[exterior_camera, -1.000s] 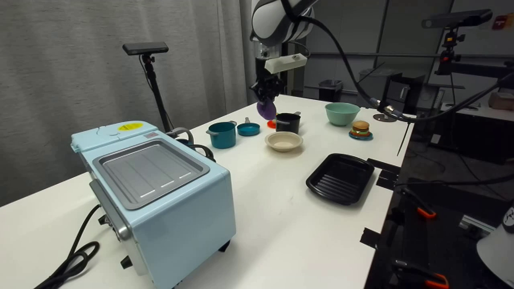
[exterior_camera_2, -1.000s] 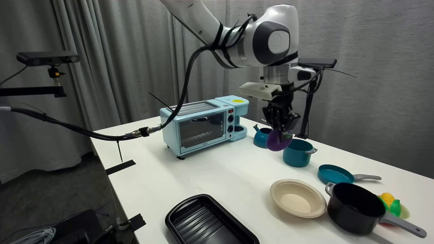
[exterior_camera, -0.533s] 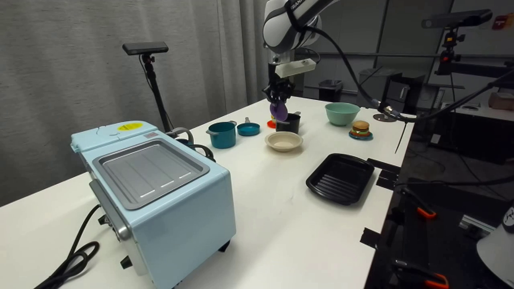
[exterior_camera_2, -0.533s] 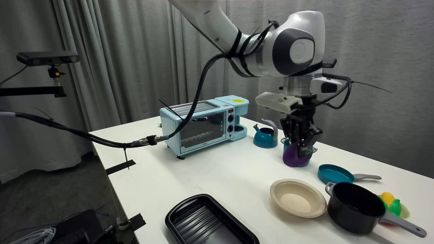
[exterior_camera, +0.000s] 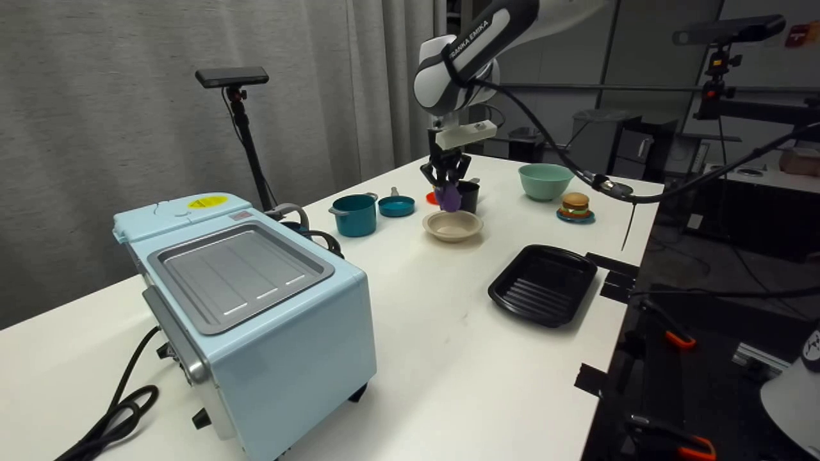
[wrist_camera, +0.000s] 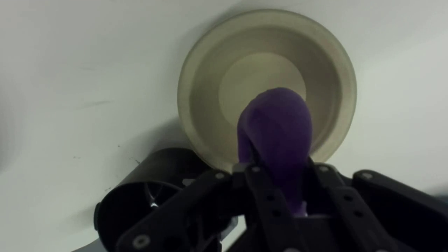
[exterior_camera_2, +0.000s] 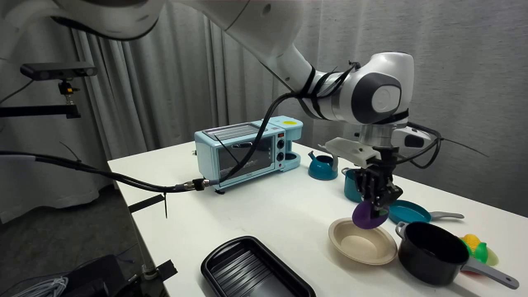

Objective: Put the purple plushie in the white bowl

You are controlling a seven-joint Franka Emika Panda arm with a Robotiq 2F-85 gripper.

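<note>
Gripper with a purple toy over a cream bowl. The black, jointed fingers stand close together, one on each side of the toy, and hold it between them. The toy is soft-looking and rounded, with a blunt, domed end that, in the wrist view, overlaps the bowl's flat circular floor. The bowl is matte and shallow, with sloping walls and a broad rim, and sits upright on a smooth white table flecked with a few small dark specks. In both exterior views the toy appears at the far part of that rim; the clearance between them is hard to judge. Just beside the bowl stands a black pot, cylindrical, with grey handles. Near them are a round teal pan, shallow and grey-handled, and a deeper teal pot, partly covered by the gripper. A black oblong tray with rounded corners and a ridged floor lies on the bowl's other side, apart from it. Farther off are a rounded teal kettle and a boxy, pale blue toaster oven with a dark window, before a grey curtain of folded cloth.
</note>
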